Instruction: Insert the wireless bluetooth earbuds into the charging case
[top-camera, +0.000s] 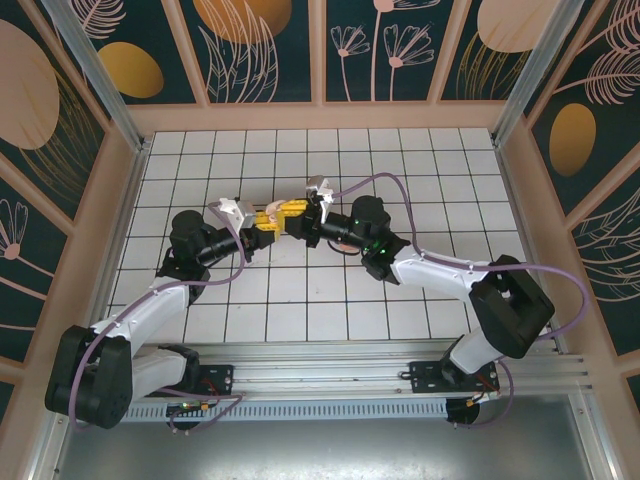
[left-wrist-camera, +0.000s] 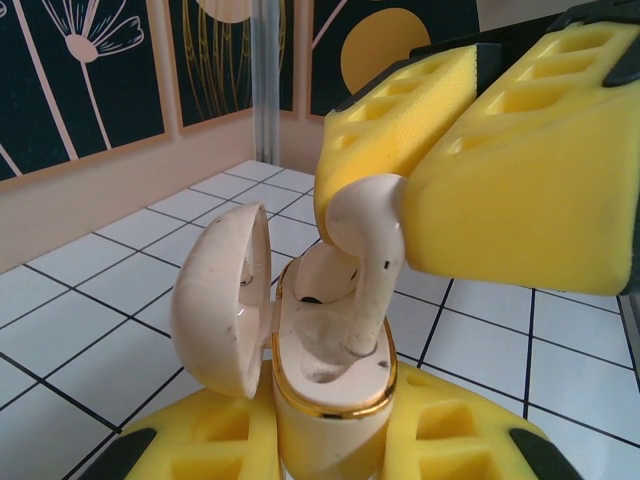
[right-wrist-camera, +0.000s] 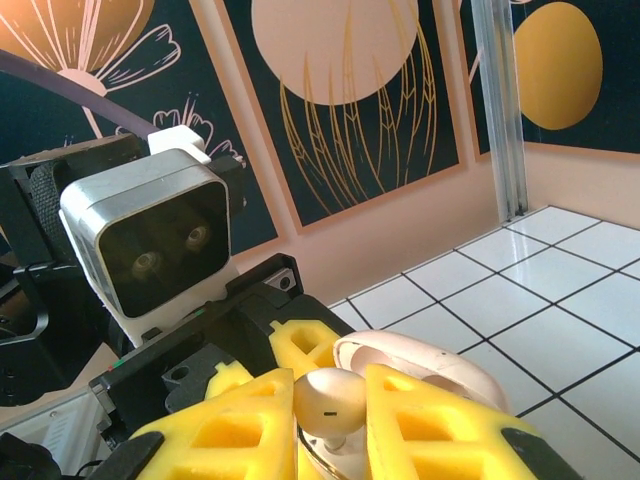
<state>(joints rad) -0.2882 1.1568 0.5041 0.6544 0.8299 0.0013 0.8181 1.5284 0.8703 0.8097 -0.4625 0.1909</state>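
1. Looking down from the top external camera, the two arms are meeting over the middle of the tiled table (top-camera: 400, 330). The left gripper (top-camera: 266, 221) and the right gripper (top-camera: 297, 213) are standing tip to tip, their yellow pads almost touching. What they are carrying is too small to make out here.

2. In the left wrist view, the left gripper is clamping the charging case (left-wrist-camera: 318, 440) low on its body and holding it upright. The lid (left-wrist-camera: 222, 300) is hanging open to the left. The right gripper is pinching one earbud (left-wrist-camera: 365, 250) by its bulbous head between foam pads. The stem is pointing down, with its tip sitting inside the gold rim (left-wrist-camera: 335, 408), in the near well.
   - The earbud is looking glossy, hard and very light, so it is probably prone to twisting or slipping in the soft foam.
   - The head seems the only sensible place to hold it, because the stem has to be left free for the well.
   - The case is looking smooth and rounded too, and is best gripped low, clear of the hinge.

3. In the right wrist view, the right gripper's pads are sitting shut around the earbud's head (right-wrist-camera: 328, 398), with the open lid (right-wrist-camera: 430, 365) showing just behind. The left wrist camera (right-wrist-camera: 150, 245) is facing this way from close by.
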